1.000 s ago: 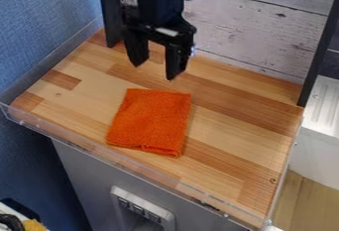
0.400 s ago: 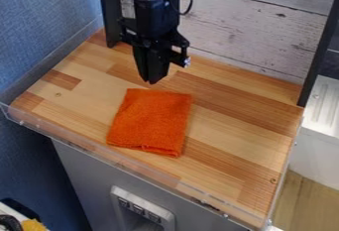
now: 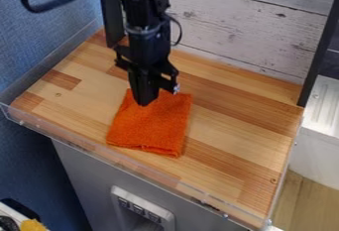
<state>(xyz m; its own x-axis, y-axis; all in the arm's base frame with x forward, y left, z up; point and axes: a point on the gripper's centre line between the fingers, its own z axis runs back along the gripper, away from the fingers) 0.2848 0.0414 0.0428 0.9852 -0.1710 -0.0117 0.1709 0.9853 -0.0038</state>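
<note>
The black gripper [image 3: 143, 102] points down over the upper left part of an orange cloth [image 3: 151, 128]. Its tip overlaps the cloth near the back edge; whether it touches the fabric I cannot tell. Lying flat on the wooden surface, the cloth looks folded into a rough rectangle, with a fold showing along its front edge. A small part of the cloth's back edge is hidden behind the gripper.
A clear rim [image 3: 119, 159] runs along the front of the wooden tabletop [image 3: 238, 121]. Dark posts stand at the back left and right [image 3: 319, 46], with whitewashed boards [image 3: 258, 27] between them. A blue wall is at left.
The gripper has turned about its vertical axis and come down and forward, from behind the cloth to over its back part. The cloth has not visibly moved.
</note>
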